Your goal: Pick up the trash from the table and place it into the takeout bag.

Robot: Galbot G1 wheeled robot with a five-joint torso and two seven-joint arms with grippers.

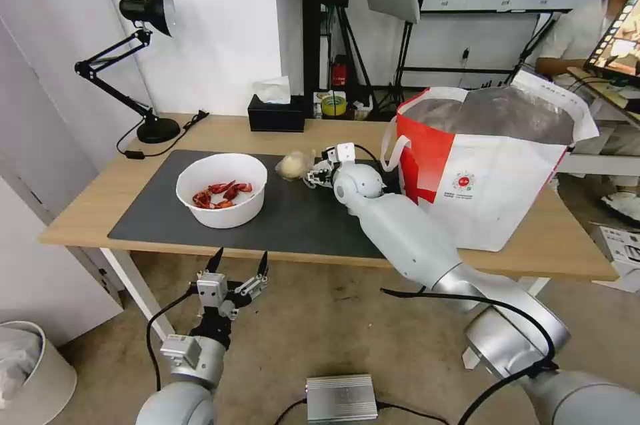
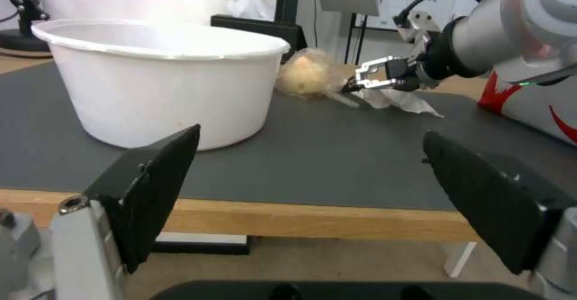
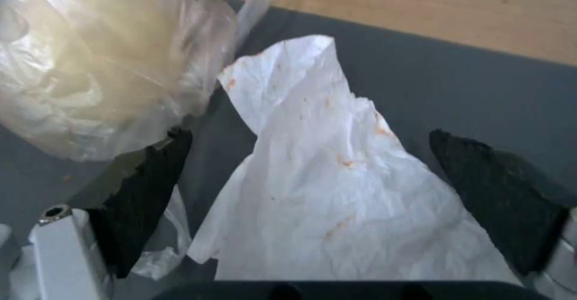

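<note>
Two grippers show from the head: the right gripper [image 1: 319,175] reaches over the mat [image 1: 147,218] on the table [image 1: 87,211], near the bundle [image 1: 293,165], with the bag [image 1: 487,191] standing just beside that arm; the left gripper [image 1: 239,263] hangs spread below the table's front edge, in front of the bowl [image 1: 223,208] of red shells. Left wrist: the left fingers [image 2: 159,178] gape with nothing between them; the bowl [image 2: 162,88] sits close ahead, the bundle [image 2: 306,72] and napkin [image 2: 396,99] farther off at the right gripper [image 2: 360,81]. Right wrist: the right fingers [image 3: 144,191] stand wide apart, the napkin [image 3: 336,191] between them (long axis running away from the wrist), the bundle [image 3: 90,65] at one fingertip; the right arm is clearly nearer.
</note>
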